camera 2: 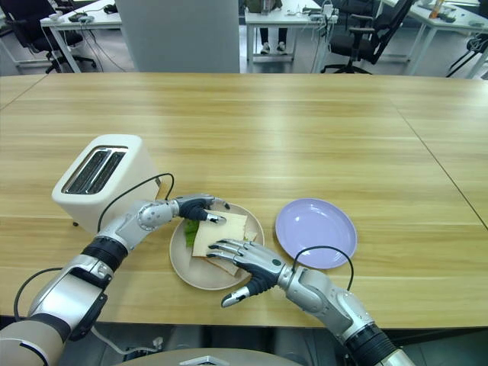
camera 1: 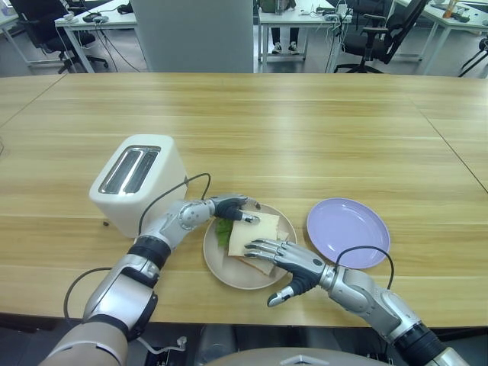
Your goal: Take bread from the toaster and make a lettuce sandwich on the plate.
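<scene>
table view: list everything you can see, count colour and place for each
table: one, light wood, spans the view
toaster: one, cream white, left side of the table
beige plate: one, near edge, centre, right of the toaster
bread: seemingly two slices, pale, stacked on the beige plate
lettuce: one piece, green, peeking out at the bread's left edge
purple plate: one, lilac, right of the beige plate, apart from it
office chairs: several, black, room behind
desks: several, white, room behind
left hand: at the bread's far left corner
right hand: laid flat on the bread's near side
</scene>
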Robot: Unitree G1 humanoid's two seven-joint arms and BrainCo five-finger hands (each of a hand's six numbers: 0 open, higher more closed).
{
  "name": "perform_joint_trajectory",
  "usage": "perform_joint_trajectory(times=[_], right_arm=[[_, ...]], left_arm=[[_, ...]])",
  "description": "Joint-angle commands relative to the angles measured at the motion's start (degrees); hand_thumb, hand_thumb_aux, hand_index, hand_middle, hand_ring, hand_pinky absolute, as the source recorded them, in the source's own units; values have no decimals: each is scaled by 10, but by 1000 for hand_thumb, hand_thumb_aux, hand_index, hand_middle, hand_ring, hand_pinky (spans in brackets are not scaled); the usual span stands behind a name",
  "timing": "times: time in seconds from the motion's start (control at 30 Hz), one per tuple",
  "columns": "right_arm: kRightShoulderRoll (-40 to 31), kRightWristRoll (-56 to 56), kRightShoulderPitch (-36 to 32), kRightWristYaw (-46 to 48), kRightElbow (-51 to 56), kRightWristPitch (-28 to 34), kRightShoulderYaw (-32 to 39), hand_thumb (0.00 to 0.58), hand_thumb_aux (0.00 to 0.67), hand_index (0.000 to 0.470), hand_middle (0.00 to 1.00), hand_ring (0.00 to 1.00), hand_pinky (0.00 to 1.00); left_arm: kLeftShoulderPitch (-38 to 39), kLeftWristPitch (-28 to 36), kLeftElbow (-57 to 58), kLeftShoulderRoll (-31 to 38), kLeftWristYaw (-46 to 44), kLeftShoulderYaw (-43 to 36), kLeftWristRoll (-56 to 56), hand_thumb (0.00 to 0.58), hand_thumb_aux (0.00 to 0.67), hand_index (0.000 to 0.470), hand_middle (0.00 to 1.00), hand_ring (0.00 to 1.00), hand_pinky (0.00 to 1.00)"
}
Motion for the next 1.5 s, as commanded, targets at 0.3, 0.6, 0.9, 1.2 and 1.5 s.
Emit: perform_joint_trajectory(times=[0.3, 0.6, 0.9, 1.2, 1.5], right_arm=[[12, 60, 0, 31, 14, 14, -17, 0, 0, 0, 0, 0, 0], [18, 200, 28, 52, -13, 8, -72, 580, 670, 460, 1000, 1000, 1000], [-36, 242, 79, 142, -53, -12, -49, 580, 670, 460, 1000, 1000, 1000], [-20, 154, 85, 181, -22, 2, 21, 580, 670, 460, 1000, 1000, 1000], [26, 12, 45, 94, 79, 14, 49, 580, 670, 460, 1000, 1000, 1000]], left_arm=[[-24, -31, -78, 44, 222, -4, 119, 0, 0, 0, 0, 0, 0], [123, -19, -284, 91, 151, 104, -71, 534, 481, 330, 1000, 1000, 1000], [380, 35, -566, 217, -124, 92, -384, 580, 670, 460, 1000, 1000, 1000], [491, 109, -643, 247, -240, 10, -328, 580, 670, 460, 1000, 1000, 1000], [397, 108, -452, 167, -142, -56, -3, 580, 670, 460, 1000, 1000, 1000]])
